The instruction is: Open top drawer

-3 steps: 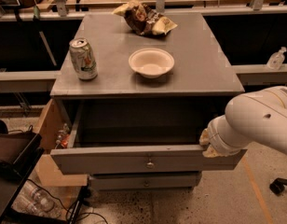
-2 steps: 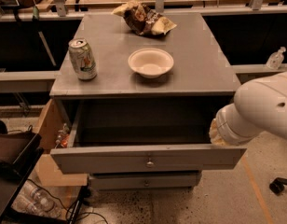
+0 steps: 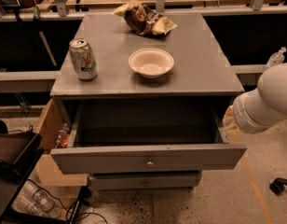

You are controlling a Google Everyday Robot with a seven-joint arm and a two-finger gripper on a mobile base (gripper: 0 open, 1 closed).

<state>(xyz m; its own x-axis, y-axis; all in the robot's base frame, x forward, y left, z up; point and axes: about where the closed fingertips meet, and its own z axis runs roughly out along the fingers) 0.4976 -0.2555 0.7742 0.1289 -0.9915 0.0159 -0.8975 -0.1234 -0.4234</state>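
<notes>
Grey cabinet seen from the front and slightly above. The top drawer (image 3: pixel 148 157) stands pulled out toward the bottom of the frame, its flat front panel in the lower centre and its deep, shadowed box open beneath the counter (image 3: pixel 204 73). A small round metal knob (image 3: pixel 149 162) sits at the middle of the panel. Below it, a narrower drawer (image 3: pixel 146 181) with a similar knob is pushed in.

On the counter: a drink can (image 3: pixel 83 59) upright at the left, a pale bowl (image 3: pixel 151 62) near the centre, and a crumpled snack bag (image 3: pixel 143 17) at the far edge. The three lie well apart from one another.

The white robot arm (image 3: pixel 271 99) enters from the right edge of the frame. What appears to be the pincer (image 3: pixel 229 119), a pale yellowish end piece, lies at centre right, just beside the right wall of the open drawer and above the right end of its front panel. It is pressed together; whether it touches the drawer cannot be told.

A cardboard box (image 3: pixel 48 125) stands against the cabinet's left side. A clear bottle (image 3: pixel 276 58) shows at the right edge, behind the arm.
</notes>
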